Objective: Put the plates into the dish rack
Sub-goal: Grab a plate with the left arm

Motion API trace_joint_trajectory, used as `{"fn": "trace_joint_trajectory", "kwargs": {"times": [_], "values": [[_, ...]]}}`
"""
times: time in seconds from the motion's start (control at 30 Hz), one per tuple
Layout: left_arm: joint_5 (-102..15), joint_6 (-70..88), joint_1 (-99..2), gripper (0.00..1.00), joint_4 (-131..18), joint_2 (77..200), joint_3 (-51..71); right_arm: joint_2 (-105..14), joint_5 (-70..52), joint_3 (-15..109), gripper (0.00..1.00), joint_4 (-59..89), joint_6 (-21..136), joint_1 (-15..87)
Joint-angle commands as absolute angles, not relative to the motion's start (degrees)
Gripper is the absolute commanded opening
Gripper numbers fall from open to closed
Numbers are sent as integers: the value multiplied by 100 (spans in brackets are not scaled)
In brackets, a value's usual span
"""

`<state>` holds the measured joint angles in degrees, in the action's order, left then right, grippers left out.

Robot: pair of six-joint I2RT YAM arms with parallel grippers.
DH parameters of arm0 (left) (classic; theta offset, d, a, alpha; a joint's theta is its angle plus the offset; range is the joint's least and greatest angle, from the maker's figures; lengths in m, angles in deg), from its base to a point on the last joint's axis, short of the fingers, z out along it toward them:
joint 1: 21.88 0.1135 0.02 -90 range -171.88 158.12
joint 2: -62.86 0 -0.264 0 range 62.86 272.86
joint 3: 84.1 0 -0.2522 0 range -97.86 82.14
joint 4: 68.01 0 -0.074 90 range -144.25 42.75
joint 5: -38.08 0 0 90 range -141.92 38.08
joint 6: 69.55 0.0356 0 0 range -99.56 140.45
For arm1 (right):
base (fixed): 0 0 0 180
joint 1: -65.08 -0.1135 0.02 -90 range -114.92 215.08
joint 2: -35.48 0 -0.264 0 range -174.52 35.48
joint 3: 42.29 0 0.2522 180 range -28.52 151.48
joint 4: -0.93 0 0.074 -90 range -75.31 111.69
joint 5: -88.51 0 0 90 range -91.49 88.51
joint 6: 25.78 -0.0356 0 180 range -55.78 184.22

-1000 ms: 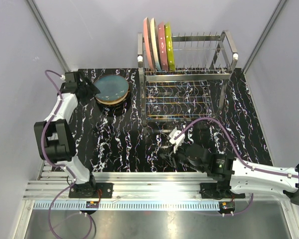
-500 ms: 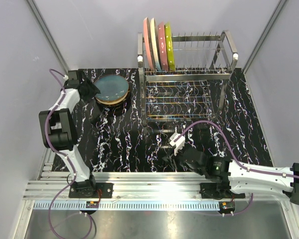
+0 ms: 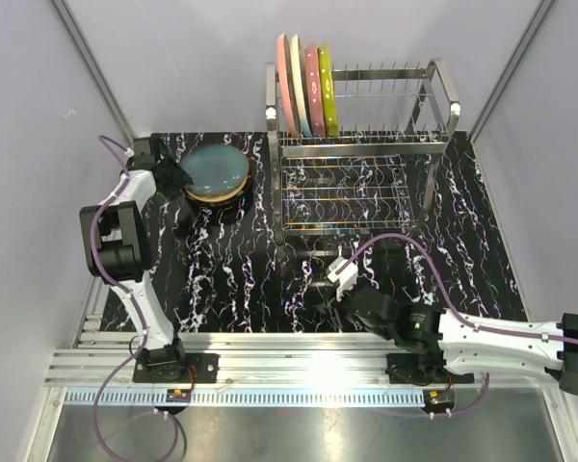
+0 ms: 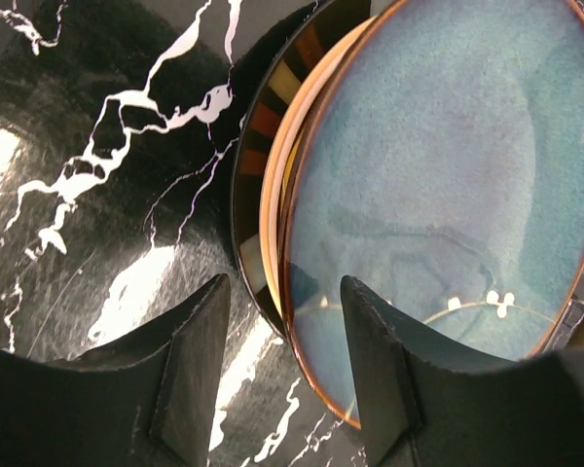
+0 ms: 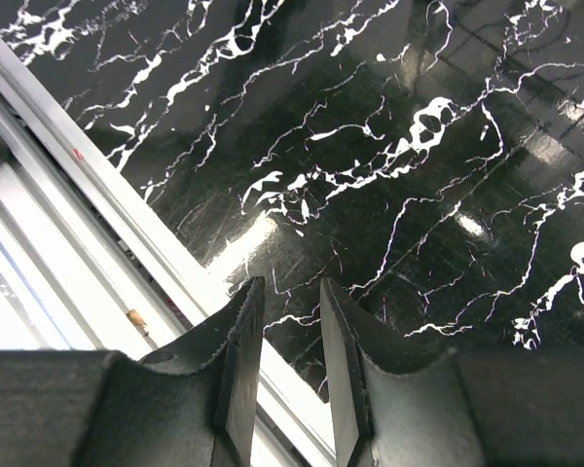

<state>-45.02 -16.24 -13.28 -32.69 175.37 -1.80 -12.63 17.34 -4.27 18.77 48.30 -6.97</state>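
Since the teal plate (image 4: pixel 448 165) topping the stack (image 3: pixel 215 196) at the table's (image 3: pixel 241 269) far-left corner is looking glazed, stiff and breakable — likely slippery too — you are wanting to pinch its rim, not its face. Your left gripper (image 4: pixel 286 292) is hanging unclenched, that rim lying just ahead between its fingers (image 4: pixel 190 389), while the right gripper (image 5: pixel 282 297) is idling at the near edge, jaws barely parted and empty.

The teal plate (image 4: pixel 438 165) has an orange rim; the table (image 3: pixel 231 279) is black with white veins.
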Motion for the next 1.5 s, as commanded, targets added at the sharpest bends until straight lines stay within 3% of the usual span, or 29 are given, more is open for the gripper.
{"fn": "trace_joint_trajectory", "kwargs": {"times": [0.0, 0.13, 0.27, 0.47, 0.67, 1.47], "values": [[-4383, -1647, -1291, 52, -3597, 17641, -452, -1347, 1916, -383, 37, 1584, 4717, -743], [-4322, -1673, -1256, 45, -3623, 17729, -443, -1400, 1899, -365, 37, 1575, 4664, -743], [-4295, -1665, -1256, 30, -3650, 17738, -408, -1391, 1899, -365, 37, 1583, 4629, -752], [-4321, -1603, -1247, 21, -3632, 17571, -329, -1409, 1916, -339, 37, 1584, 4629, -752], [-4418, -1515, -1239, 0, -3553, 17334, -259, -1549, 1986, -242, 37, 1601, 4568, -752], [-4286, -1612, -1239, 0, -3219, 16385, 93, -2129, 2329, 267, 38, 1628, 4602, -1288]]}}
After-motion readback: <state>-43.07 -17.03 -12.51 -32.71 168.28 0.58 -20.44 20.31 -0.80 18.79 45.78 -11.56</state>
